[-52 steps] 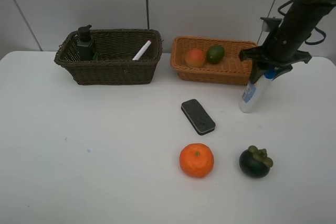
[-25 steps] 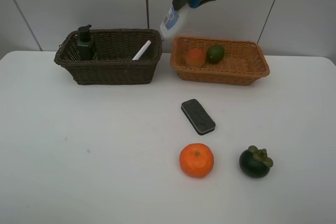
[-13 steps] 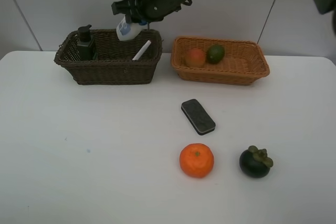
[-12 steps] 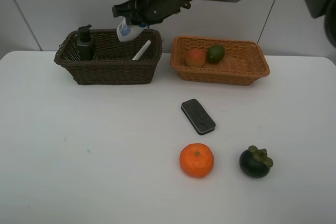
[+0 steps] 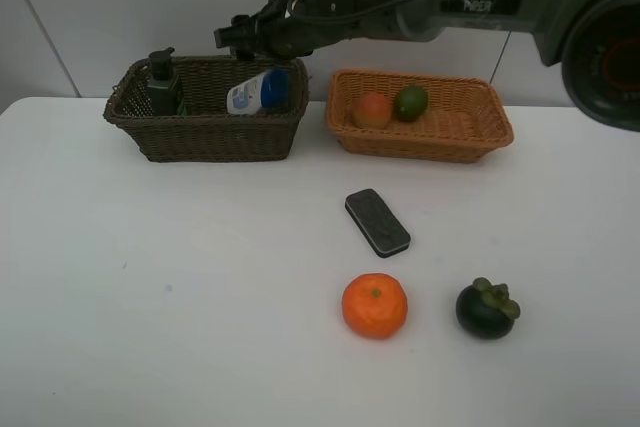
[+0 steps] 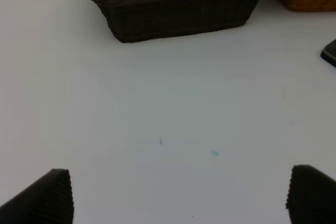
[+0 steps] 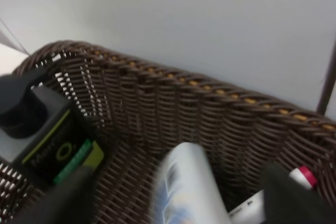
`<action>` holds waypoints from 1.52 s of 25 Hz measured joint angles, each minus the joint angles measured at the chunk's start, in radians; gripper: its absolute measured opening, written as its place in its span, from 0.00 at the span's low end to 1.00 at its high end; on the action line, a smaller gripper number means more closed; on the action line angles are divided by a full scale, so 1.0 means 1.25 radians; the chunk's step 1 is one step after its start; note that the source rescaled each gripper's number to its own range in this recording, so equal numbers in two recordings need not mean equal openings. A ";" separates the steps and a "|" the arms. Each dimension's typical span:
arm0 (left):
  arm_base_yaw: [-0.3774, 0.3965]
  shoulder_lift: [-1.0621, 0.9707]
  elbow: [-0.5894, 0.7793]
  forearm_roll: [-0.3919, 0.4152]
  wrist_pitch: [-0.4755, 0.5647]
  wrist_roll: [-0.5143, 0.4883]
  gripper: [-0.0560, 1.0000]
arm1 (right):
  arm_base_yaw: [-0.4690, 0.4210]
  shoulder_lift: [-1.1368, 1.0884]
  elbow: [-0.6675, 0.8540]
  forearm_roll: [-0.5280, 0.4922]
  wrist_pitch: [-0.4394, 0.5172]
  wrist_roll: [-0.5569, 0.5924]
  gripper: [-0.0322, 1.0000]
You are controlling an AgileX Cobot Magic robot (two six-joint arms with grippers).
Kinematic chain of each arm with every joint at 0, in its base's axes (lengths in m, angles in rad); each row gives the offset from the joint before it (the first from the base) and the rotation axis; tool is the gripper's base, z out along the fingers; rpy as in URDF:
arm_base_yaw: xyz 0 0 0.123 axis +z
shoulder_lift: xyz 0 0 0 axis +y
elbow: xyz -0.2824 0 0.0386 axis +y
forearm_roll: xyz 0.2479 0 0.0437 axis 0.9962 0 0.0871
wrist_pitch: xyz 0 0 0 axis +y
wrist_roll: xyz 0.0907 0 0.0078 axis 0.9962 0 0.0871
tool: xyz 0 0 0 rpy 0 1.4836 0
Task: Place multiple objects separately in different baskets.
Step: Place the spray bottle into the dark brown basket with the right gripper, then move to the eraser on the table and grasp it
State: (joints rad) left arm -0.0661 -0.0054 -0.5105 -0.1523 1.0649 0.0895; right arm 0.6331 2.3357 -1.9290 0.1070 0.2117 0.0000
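We are holding our right hand point(image 5: 260, 44) just above the dark basket point(image 5: 205, 127), its fingers point(image 7: 71, 200) spread wide and gripping nothing. The white bottle point(image 5: 257, 93) is lying on its side inside that basket, directly beneath the hand. In the right wrist view it is showing blurred between the two fingers, clear of both. The marker point(image 7: 300, 176) is lying in the same basket, right by the bottle, its pink tip peeking out near one finger. The pump bottle point(image 5: 163, 80) is standing upright at the end of the basket farthest from the hand, apart from the white bottle. The tan basket point(image 5: 425, 142) is sitting beside the dark one, on the side of the hand away from the pump bottle. It is holding a red-orange fruit point(image 5: 372, 109) and a green fruit point(image 5: 410, 102) side by side. The eraser point(image 5: 377, 222), the orange point(image 5: 374, 305) and the dark fruit point(image 5: 487, 309) are lying on the open worktop point(image 5: 180, 277), outside both baskets and well apart from the right hand. The eraser is lying nearer to it than the other two. We are holding our left hand point(image 6: 181, 200) wide open too, over bare worktop, with nothing between its fingers. The dark basket is standing ahead of it, well apart.
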 joint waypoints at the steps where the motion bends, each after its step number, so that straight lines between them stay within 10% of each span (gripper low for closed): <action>1: 0.000 0.000 0.000 0.000 0.000 0.000 1.00 | 0.000 0.000 -0.001 0.000 0.003 0.000 0.78; 7: 0.000 0.000 0.000 0.000 0.000 0.000 1.00 | 0.000 -0.020 -0.002 -0.001 0.140 0.000 0.99; 19: 0.000 0.000 0.000 0.000 0.000 0.000 1.00 | 0.000 -0.233 -0.006 -0.048 0.780 0.000 1.00; 38: 0.000 0.000 0.000 0.000 0.000 0.000 1.00 | 0.000 -0.234 0.383 -0.091 0.726 0.000 1.00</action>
State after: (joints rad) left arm -0.0661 -0.0054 -0.5105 -0.1523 1.0649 0.0895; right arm 0.6331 2.0437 -1.4500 -0.0068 1.1191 0.0000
